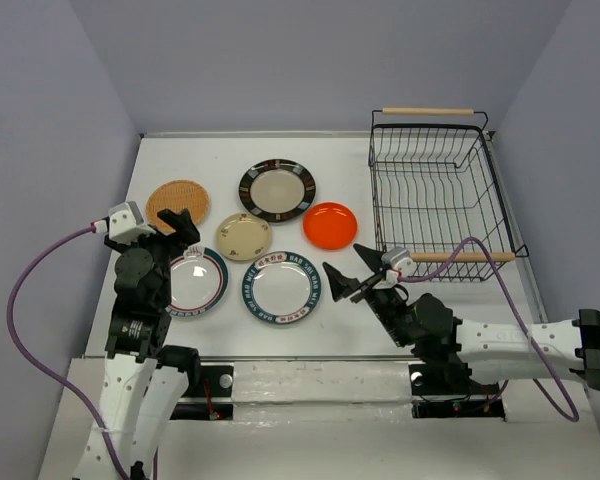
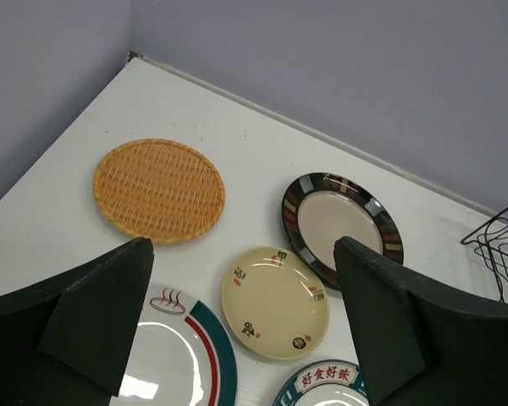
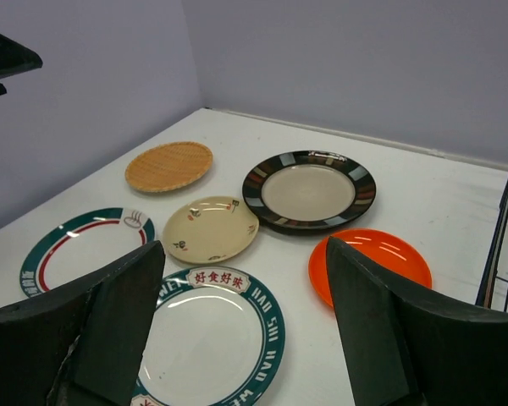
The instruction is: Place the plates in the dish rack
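Left claw [image 1: 177,226]: released, empty.
Right claw [image 1: 348,267]: released, empty; white round plate with blue-lettered rim [image 1: 282,288] lay on tabletop [image 1: 180,160] just ahead.
Black wire dish rack [image 1: 427,127]: to its right.
Technique: pinch near rim, slot upright.

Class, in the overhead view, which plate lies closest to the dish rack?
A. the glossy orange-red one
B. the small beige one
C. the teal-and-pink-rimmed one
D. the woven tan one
A: the orange-red plate lies just left of the dish rack, with every other plate farther left.
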Motion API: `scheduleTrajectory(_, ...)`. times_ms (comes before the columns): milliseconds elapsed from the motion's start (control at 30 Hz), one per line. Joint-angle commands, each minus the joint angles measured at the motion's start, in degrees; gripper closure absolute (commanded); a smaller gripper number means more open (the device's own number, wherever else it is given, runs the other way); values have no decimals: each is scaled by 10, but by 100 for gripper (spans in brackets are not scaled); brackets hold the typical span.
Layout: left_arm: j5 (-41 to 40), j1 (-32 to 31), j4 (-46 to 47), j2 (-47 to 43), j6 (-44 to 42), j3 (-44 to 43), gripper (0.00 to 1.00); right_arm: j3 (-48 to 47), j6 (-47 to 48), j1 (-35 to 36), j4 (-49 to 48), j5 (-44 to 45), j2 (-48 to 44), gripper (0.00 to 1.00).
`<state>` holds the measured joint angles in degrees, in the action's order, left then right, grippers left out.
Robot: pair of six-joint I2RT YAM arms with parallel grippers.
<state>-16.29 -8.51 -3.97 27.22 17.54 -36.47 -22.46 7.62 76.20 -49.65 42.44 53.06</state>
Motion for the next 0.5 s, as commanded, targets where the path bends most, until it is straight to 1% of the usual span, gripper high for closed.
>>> scheduleTrajectory(0,-21,3,15,20,26,-18,1,-24,-43,3,10,-8,2,17)
scheduleTrajectory(100,-7,4,-1,48,57,-34,1,-25,-41,3,9,-4,10,17)
scheduleTrajectory(133,1,4,4,54,76,-39,1,-27,-39,3,8,0,13,17)
scheduleTrajectory(233,14,4,31,75,97,-40,1,-29,-35,3,7,5,22,17)
scheduleTrajectory(267,9,4,35,80,103,-40,1,-29,-35,3,7,5,24,17)
scheduleTrajectory(333,-25,4,34,106,126,-43,1,-26,-38,3,7,3,26,18)
scheduleTrajectory(400,-46,17,30,150,155,-53,1,-26,-38,3,6,10,28,18)
scheduleTrajectory(467,-16,42,32,185,176,-63,1,-33,-30,3,3,24,42,19)
